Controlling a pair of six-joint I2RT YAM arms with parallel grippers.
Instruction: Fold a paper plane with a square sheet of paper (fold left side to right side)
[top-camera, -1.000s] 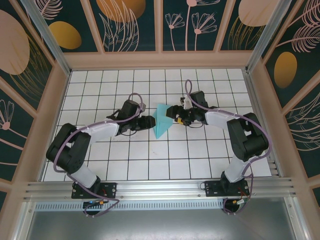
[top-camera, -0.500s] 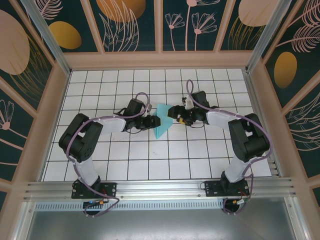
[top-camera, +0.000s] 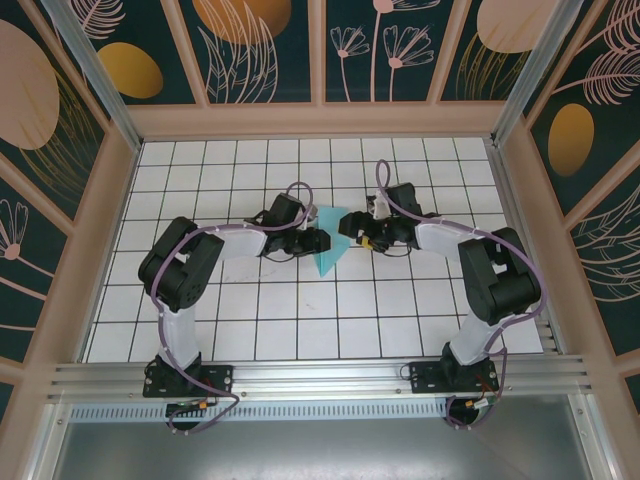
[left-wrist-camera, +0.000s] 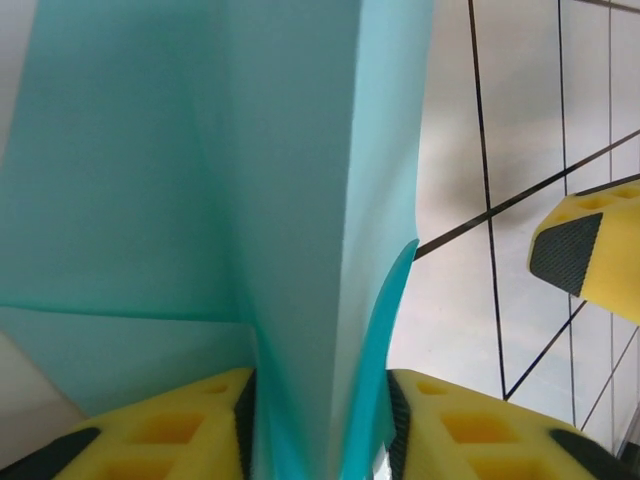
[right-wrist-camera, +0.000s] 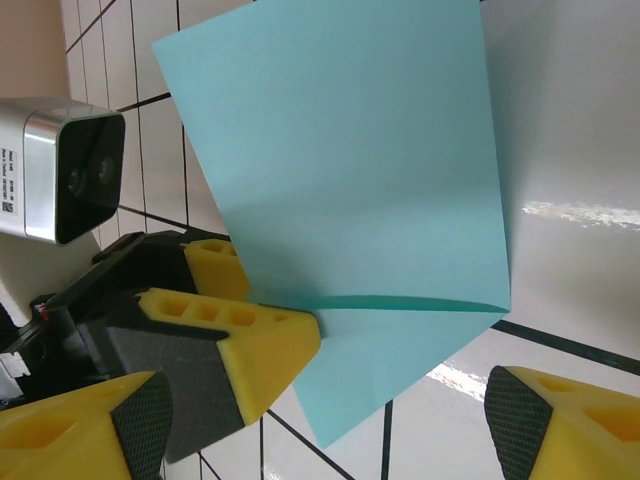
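The left gripper (top-camera: 316, 240) has its yellow fingers (left-wrist-camera: 170, 430) pressed in from both sides on raised folds of the sheet of paper (right-wrist-camera: 360, 160) – the turquoise layers stand upright between the pads and fill the gap, one edge curling against the right-hand pad. In the right wrist view the same grip shows at the sheet's lower left edge, with the left arm's silver camera (right-wrist-camera: 70, 170) just above it. The paper, already folded into a pointed shape with a crease running across it, lies on the white gridded table (top-camera: 300, 320) near its middle, directly between the two arms. Just to the right of the sheet sits the right gripper (top-camera: 352, 232), its fingers (right-wrist-camera: 560, 420) spread wide with nothing between them – the paper's near corner lies ahead of the gap, clear of both pads. From above, both arms reach inward from their bases at the near edge and almost meet over the paper.
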